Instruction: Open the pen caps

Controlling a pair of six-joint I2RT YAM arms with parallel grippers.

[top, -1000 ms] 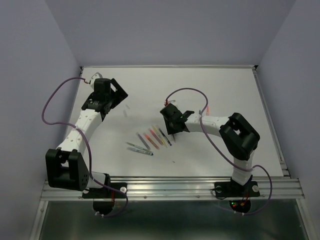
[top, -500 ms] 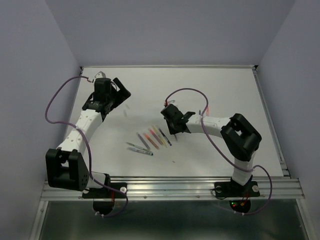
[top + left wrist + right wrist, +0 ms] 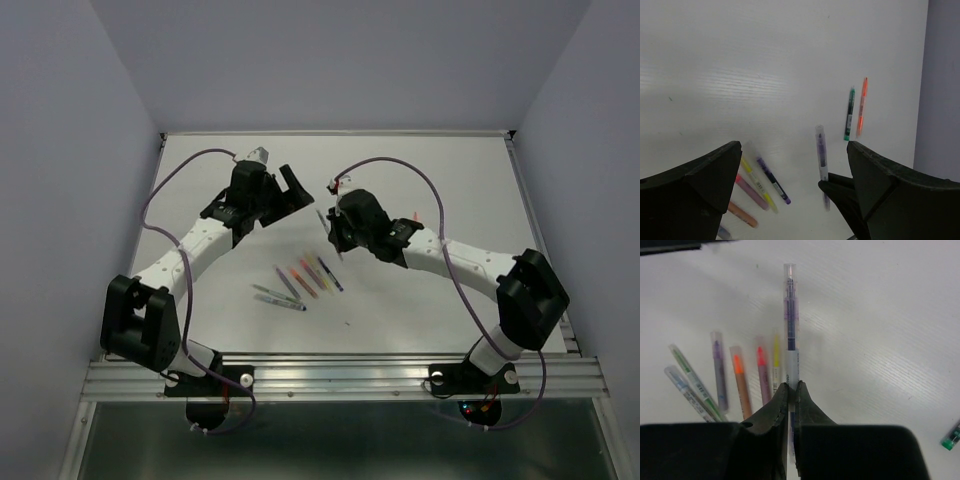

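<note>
**Top view.** The left gripper (image 3: pixel 287 186) hangs over the white table (image 3: pixel 450 170), at about 11 o'clock from the table's middle. Its jaws are spread wide and have nothing between them. The right gripper (image 3: pixel 332 238) is close by at its 4 o'clock, pinched tight on a purple pen (image 3: pixel 322 220) that is lifted off the surface. A fanned row of pens (image 3: pixel 300 280) lies flat on the table at about 7 o'clock from the right gripper.

**Left wrist view.** The left gripper (image 3: pixel 794 150) is fully spread, its two dark fingers (image 3: pixel 695 190) at the lower corners with nothing held between them. The purple pen (image 3: pixel 821 152) stands almost upright near the right-hand finger, its clear cap (image 3: pixel 819 130) at 12 o'clock and the right gripper (image 3: pixel 840 190) clamped on its lower end. A green pen (image 3: pixel 849 114) and an orange pen (image 3: pixel 862 106) lie side by side at 1 o'clock from it. Part of the row of pens (image 3: pixel 757 185) shows at 7 o'clock.

**Right wrist view.** The right gripper (image 3: pixel 790 390) is closed on the barrel of the purple pen (image 3: pixel 791 320). The pen points to 12 o'clock, its clear cap (image 3: pixel 790 271) on the far end. The row of pens (image 3: pixel 720 375) lies below at 9 o'clock, all capped. An end of the green pen (image 3: pixel 952 436) shows at 4 o'clock.
</note>
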